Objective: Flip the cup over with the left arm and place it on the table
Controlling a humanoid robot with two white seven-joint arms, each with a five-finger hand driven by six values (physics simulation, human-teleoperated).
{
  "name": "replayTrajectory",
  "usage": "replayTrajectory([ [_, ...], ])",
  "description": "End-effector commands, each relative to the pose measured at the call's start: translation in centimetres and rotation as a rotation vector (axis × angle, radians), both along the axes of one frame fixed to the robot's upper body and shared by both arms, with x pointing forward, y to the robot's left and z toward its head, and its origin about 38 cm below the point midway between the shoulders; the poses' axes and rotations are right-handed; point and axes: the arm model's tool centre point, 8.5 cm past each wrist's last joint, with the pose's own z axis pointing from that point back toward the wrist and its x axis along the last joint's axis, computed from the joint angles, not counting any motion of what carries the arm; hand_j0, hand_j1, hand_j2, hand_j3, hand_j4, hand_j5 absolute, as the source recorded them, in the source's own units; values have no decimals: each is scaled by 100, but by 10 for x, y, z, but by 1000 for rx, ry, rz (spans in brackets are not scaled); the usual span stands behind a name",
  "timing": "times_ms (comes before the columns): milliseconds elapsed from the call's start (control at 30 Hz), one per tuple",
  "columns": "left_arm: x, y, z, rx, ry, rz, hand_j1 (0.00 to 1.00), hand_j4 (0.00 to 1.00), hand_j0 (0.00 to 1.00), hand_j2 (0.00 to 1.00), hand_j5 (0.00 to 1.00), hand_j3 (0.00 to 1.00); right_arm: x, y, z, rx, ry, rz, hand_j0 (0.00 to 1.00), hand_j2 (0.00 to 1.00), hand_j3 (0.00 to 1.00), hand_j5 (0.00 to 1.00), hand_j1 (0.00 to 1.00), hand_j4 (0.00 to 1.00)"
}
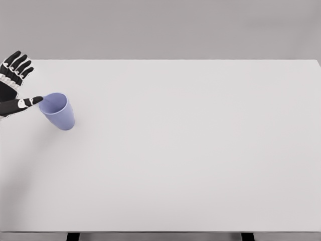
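Lavender-blue plastic, by the look of it: the cup (57, 111) stands near the counter's (190, 150) left edge, toward the far left corner, mouth up and opening toward the camera, its narrower base on the white surface. It reads as upright, perhaps leaning slightly — the render does not settle that. With the mouth already upward, the flip itself appears done and the cup set down, so what remains seems to be the release and withdrawal.

The left hand (15, 88) sits just beside the cup at the counter's left edge, fingers spread and fanned upward, clear of the cup. Only the thumb (27, 103) reaches out, its tip at or touching the near-left rim — whether it truly makes contact I cannot tell. Nothing is pinched; the hand is open, a posture that suits letting go rather than gripping.

The thumb at the rim is the risk: a careless pull sideways could tip a light cup standing so close to the edge. Drawing the hand straight away from the rim would likely be safer.

The right arm does not show.
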Motion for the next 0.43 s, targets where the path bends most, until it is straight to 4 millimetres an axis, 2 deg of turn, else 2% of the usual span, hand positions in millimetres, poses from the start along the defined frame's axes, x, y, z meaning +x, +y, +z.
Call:
replayTrajectory([
  [0, -2, 6, 41, 98, -65, -39, 100, 100, 100, 100, 100, 100, 0, 0, 0, 0, -1, 0, 100, 100, 100, 100, 100, 100],
  [33, -4, -4, 58, 143, -101, -87, 100, 100, 100, 100, 100, 100, 0, 0, 0, 0, -1, 0, 100, 100, 100, 100, 100, 100],
  [100, -7, -24, 80, 221, -135, -177, 100, 100, 100, 100, 100, 100, 0, 0, 0, 0, 1, 0, 100, 100, 100, 100, 100, 100],
  [167, -12, -44, 92, 280, -153, -263, 100, 100, 100, 100, 100, 100, 0, 0, 0, 0, -1, 0, 100, 100, 100, 100, 100, 100],
  [300, -31, -73, 92, 346, -137, -391, 100, 100, 100, 100, 100, 100, 0, 0, 0, 0, 1, 0, 100, 100, 100, 100, 100, 100],
  [400, -36, -76, 92, 362, -133, -410, 100, 100, 100, 100, 100, 100, 0, 0, 0, 0, -1, 0, 100, 100, 100, 100, 100, 100],
])
